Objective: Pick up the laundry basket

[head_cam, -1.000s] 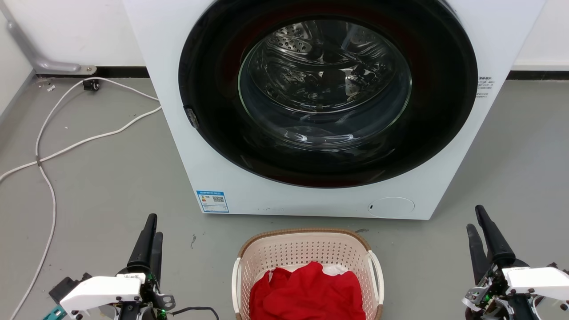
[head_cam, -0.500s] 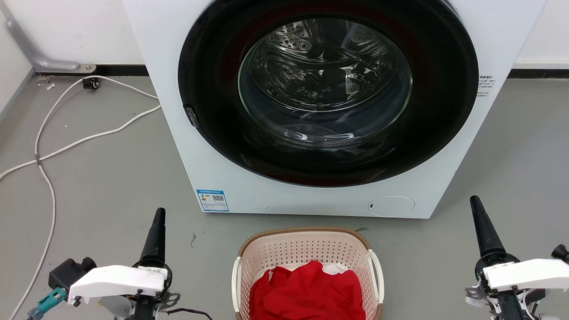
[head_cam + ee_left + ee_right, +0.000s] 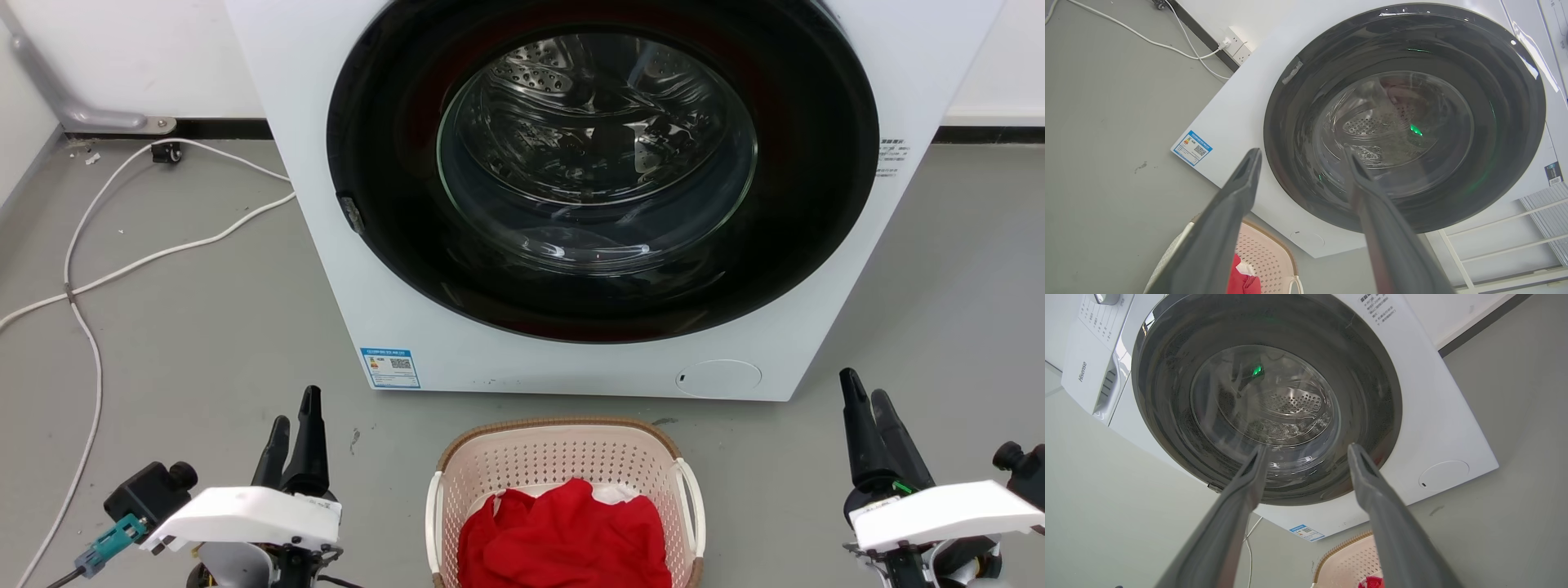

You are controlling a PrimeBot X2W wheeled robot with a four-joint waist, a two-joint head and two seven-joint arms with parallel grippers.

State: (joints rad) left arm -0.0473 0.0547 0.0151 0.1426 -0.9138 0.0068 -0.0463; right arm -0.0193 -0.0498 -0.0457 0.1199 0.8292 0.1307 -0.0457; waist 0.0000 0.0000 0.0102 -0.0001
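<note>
The cream perforated plastic laundry basket (image 3: 560, 425) with a brown woven-look rim sits on the grey floor (image 3: 204, 327) at six o'clock in the head view, near the white front-loading washing machine (image 3: 424, 327), red cloth (image 3: 563, 531) heaped inside. The left gripper (image 3: 296, 407) at eight o'clock and right gripper (image 3: 864, 384) at four flank it, well apart, probably so each takes a white handle (image 3: 692, 498). The wrist views settle what the edge-on head view leaves doubtful: both pairs of fingers (image 3: 1229, 212) spread, empty.
</note>
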